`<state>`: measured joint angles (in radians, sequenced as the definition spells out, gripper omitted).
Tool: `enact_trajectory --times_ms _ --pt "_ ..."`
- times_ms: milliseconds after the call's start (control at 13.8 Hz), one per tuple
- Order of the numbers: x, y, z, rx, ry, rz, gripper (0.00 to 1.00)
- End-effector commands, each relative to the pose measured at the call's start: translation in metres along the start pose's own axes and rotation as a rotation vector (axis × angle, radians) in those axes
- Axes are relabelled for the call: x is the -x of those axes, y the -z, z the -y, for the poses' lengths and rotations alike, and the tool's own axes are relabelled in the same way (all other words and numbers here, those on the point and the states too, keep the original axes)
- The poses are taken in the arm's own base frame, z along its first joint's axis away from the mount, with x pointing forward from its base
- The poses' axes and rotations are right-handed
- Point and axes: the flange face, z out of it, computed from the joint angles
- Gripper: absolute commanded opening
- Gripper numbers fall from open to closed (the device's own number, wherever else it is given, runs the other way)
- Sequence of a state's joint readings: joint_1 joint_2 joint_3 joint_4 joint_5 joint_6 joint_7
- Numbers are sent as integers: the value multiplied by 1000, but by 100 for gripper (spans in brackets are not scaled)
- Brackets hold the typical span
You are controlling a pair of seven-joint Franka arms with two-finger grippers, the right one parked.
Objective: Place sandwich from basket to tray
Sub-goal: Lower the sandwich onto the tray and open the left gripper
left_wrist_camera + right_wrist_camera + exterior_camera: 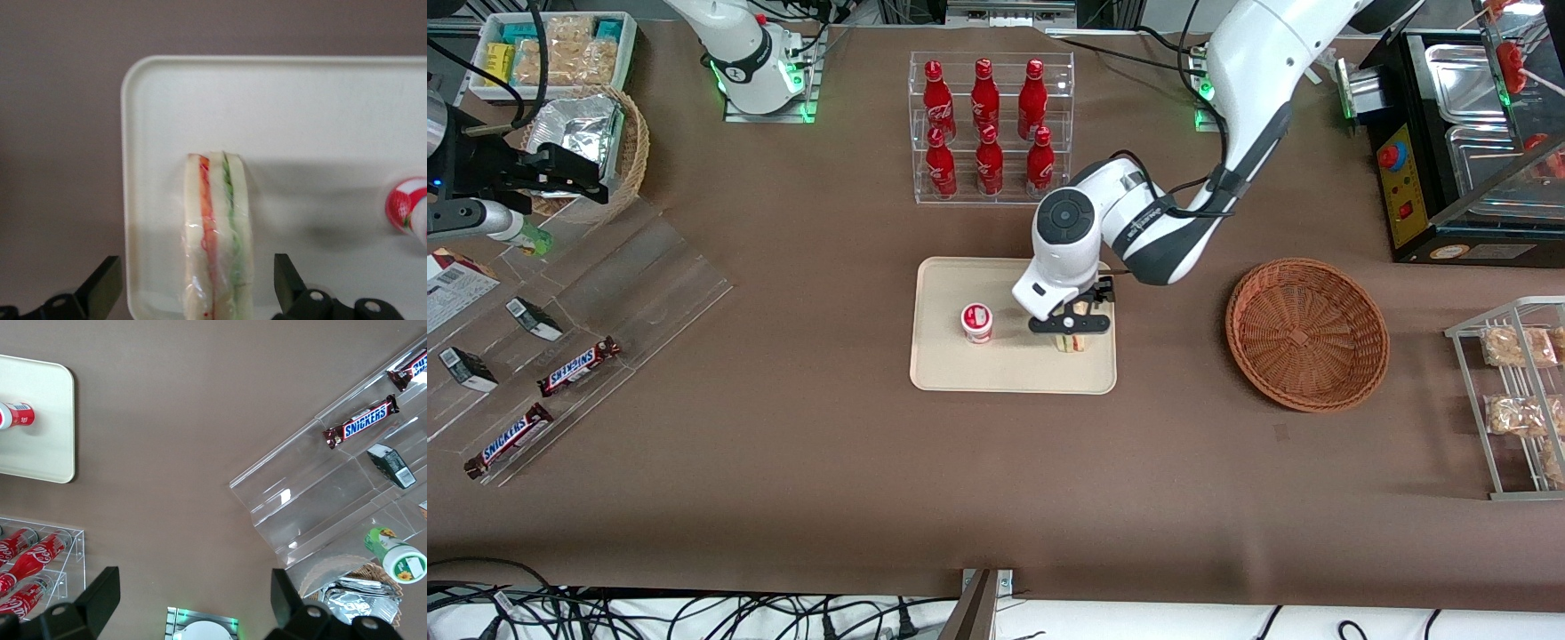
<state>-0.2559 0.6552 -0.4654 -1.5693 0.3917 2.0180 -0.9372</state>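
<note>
The clear-wrapped sandwich (1076, 341) (219, 233) stands on edge on the cream tray (1005, 373) (300, 107), near the tray's rim toward the working arm's end. My left gripper (1072, 331) (197, 267) hovers just above it, open. One finger stands on either side of the sandwich, with a gap between each finger and the wrap. The reddish-brown wicker basket (1307, 333) sits on the table beside the tray, toward the working arm's end, with nothing in it.
A small red-and-white cup (976, 322) (408, 207) stands on the tray beside the sandwich. A clear rack of red bottles (991, 129) is farther from the front camera. A wire rack of snack packets (1516, 400) stands beside the basket. An acrylic display with Snickers bars (578, 366) is toward the parked arm's end.
</note>
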Motion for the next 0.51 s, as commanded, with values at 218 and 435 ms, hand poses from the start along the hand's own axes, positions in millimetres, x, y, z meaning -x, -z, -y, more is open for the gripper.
enact_trajectory --times_ms 218,435 --pt "-66 155 126 -10 263 -77 100" --pt "-72 204 182 35 344 -96 100"
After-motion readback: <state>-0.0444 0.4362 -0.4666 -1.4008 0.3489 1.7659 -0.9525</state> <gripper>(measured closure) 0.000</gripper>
